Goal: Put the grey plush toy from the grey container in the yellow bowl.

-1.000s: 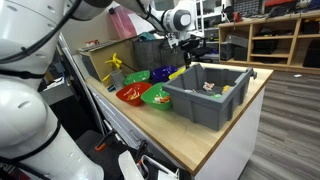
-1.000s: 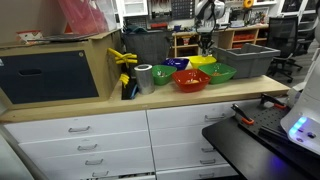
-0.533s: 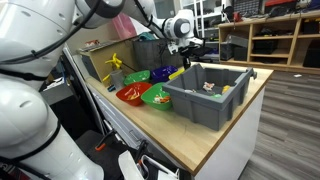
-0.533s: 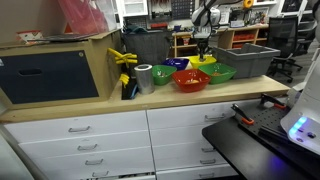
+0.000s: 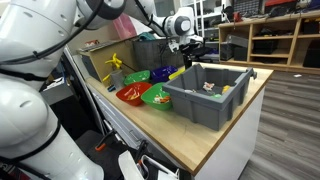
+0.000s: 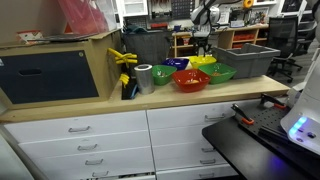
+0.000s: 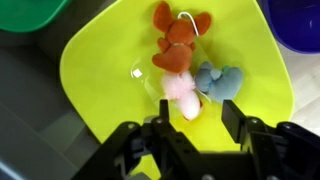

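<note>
1. Claw [image 7: 185, 135]: the jaws stand spread and hold nothing. It has lowered slightly in the last second and hangs over the bowl [image 7: 100, 60].
2. Grey toy [image 7: 218, 82]: it lies in the bowl, touching the pink toy [image 7: 182, 92], near the orange toy [image 7: 176, 40].
3. Treat the placement as done. You can retract clear of the bin [image 5: 205, 100].

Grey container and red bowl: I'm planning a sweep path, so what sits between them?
A green bowl sits between the container and the red bowl, seen in both exterior views.

I hold the arm [image 5: 100, 8] stretched out, wrist [image 5: 180, 22] turned downward, the gripper [image 7: 185, 128] hanging with jaws spread wide apart in the wrist view.
</note>
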You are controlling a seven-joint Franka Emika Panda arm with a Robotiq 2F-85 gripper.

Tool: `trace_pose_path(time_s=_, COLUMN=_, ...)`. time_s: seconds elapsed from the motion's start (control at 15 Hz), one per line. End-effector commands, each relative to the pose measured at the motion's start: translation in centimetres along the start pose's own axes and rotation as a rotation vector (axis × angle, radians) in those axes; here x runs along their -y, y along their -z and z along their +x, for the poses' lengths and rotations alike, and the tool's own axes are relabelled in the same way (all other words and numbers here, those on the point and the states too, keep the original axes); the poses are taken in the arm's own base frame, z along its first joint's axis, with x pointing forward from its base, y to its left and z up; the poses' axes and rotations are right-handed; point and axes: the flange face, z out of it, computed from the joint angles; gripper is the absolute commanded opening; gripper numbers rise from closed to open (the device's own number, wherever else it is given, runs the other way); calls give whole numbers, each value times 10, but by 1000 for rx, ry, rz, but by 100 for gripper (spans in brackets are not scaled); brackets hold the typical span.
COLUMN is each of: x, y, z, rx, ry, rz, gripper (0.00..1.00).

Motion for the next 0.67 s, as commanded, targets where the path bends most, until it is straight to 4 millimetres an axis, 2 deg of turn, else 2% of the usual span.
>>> trace_pose_path(time_s=0.0, x=-1, y=26, z=-4, rx=20, ry=5, rz=-42, gripper=88)
trace_pose_path(time_s=0.13, x=-2, y=43, z=-9, rx=53, ry=16, rz=-60, gripper=99)
trace_pose_path(time_s=0.27, x=-4, y=64, z=-15, rx=92, ry=23, rz=-88, gripper=100)
trace_pose_path(time_s=0.6, x=-13, y=136, z=-31, rx=154, ry=65, rz=-185, gripper=100)
